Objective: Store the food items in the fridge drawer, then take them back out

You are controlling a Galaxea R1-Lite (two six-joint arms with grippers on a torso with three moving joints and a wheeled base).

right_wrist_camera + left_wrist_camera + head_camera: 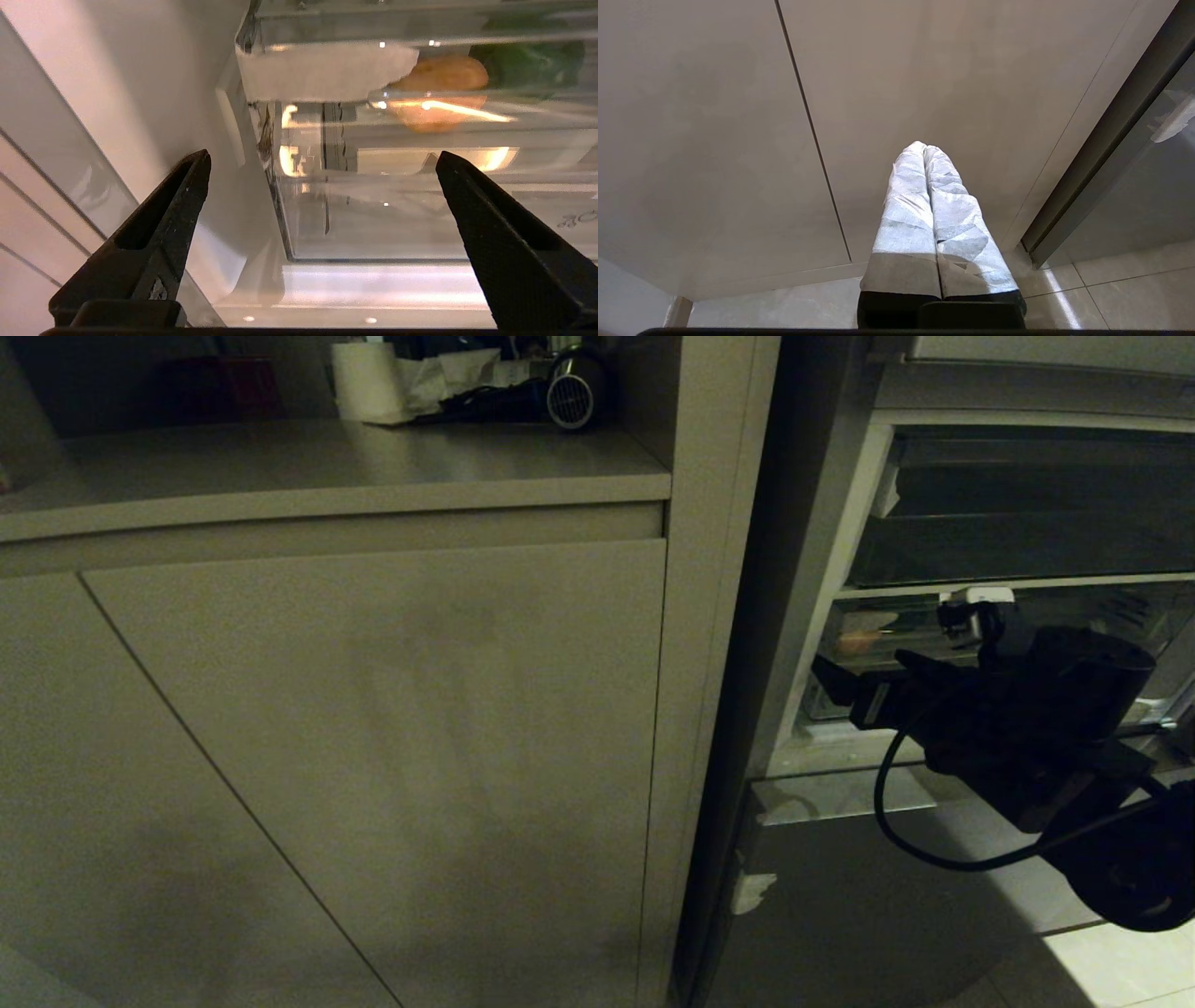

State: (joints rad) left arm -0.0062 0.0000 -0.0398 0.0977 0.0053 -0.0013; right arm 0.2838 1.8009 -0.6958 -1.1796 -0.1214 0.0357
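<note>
Clear plastic fridge drawer (373,210) holds tan round potato (441,74) and dark green pepper (528,65) inside. Right gripper (322,163) black, jaws wide apart, empty, facing drawer front. Left gripper (926,151) closed, idle by cabinet. Probably storing done; next: pull drawer lip, reach potato.

I see the clear drawer (373,210) holding the potato (439,74) and, beside it, the pepper (528,65).

A white paper roll (366,381) and a small round fan (571,399) are seen on the desk (327,467) above grey cabinet doors (373,756).
</note>
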